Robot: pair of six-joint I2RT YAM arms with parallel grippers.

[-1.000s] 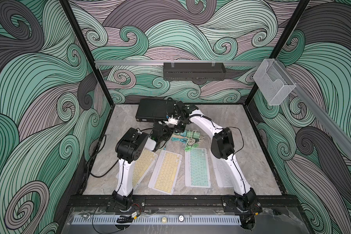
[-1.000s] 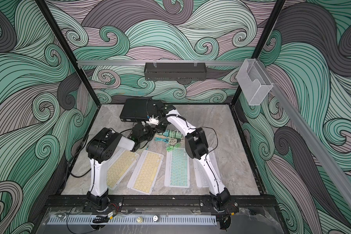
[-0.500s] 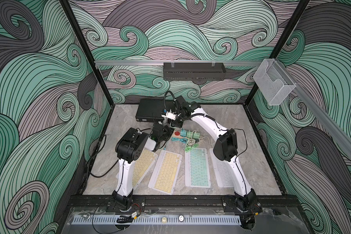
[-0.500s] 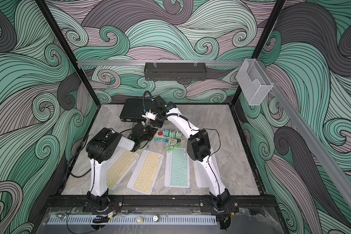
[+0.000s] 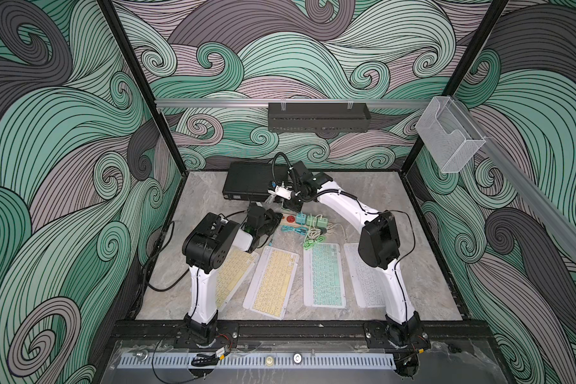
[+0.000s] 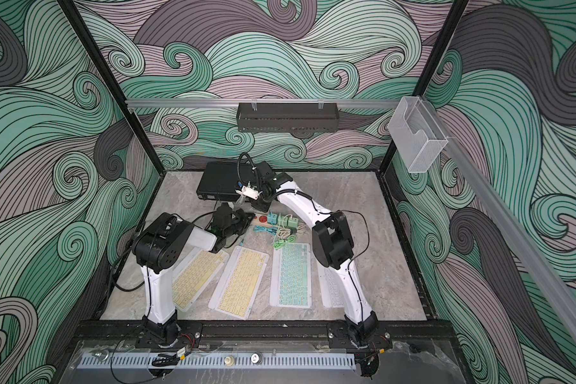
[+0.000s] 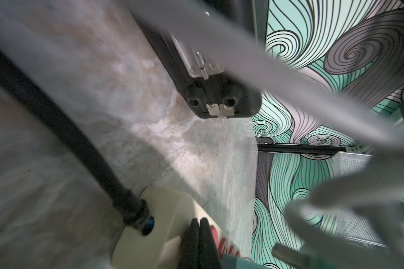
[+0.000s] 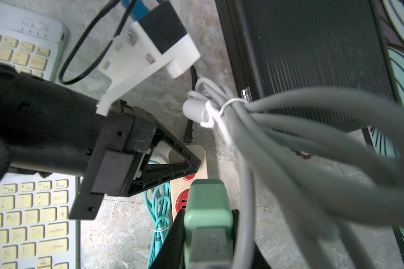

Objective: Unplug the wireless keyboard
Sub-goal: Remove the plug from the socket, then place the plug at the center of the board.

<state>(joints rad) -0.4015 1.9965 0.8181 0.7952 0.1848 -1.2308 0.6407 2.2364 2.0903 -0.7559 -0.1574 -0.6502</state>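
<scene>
Legible print, right wrist view only: "Enter", "Shift" and the letters O, P, L on the caps of a yellow-keyed keyboard [image 8: 28, 221] (smaller legends too blurred to read).

White wire-mesh bin [image 5: 449, 143] clipped to the right wall rail, wallpaper showing through it. Black perforated tray [image 5: 318, 116] on the far wall rail, inside hidden from this angle. Black ribbed case [image 5: 250, 181] at the far left of the grey marble tabletop [image 5: 396, 199], lid shut, silver latch on its edge.

Four slim white-framed wireless keyboards flat in a row on the near half of the tabletop: two yellow-keyed [image 5: 273, 282] at the left, one mint-keyed [image 5: 325, 274] next, one white-keyed [image 5: 361, 282] at the right, partly under the right arm.

Right jaws clenched on a sage-green charger block [image 8: 205, 202], just over the cream power strip with red sockets [image 7: 163, 209]. Grey cable bundle [image 8: 289, 130], cinched by a white tie, hanging from that block in mid-air. Prongs in or out of the socket: cannot tell. Likewise which keyboard the grey cable belongs to.

Left jaws pressed fully together, tips down on the left end of the strip, beside its black mains cord [image 7: 79, 144].
</scene>
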